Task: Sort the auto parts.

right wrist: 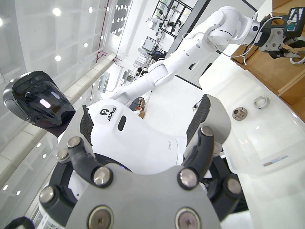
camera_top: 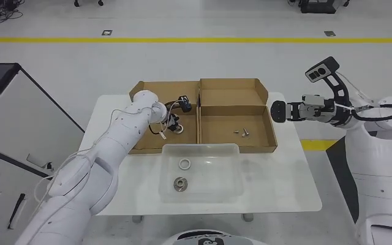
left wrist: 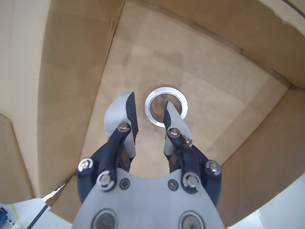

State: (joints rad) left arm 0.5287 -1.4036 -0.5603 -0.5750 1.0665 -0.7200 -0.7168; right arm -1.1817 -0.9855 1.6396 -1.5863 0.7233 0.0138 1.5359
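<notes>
A shiny metal ring (left wrist: 166, 106) lies on the floor of the left cardboard box compartment (camera_top: 147, 131). My left gripper (left wrist: 149, 99) hangs open right over it, with one fingertip (left wrist: 169, 111) inside the ring's hole and the other outside, not clamping it. In the top view the left gripper (camera_top: 177, 122) is inside that compartment. A clear plastic bin (camera_top: 226, 150) at the table's front holds a white ring (camera_top: 184, 163) and a flanged metal hub (camera_top: 179, 183). My right gripper (right wrist: 145, 116) is open and empty, held in the air past the box's right side (camera_top: 277, 111).
The right half of the box has two compartments; the near one (camera_top: 263, 138) holds two or three small bolts (camera_top: 242, 130). The white table (camera_top: 294, 184) has bare room to the right of the bin. A light grey panel (camera_top: 24, 122) stands at the left.
</notes>
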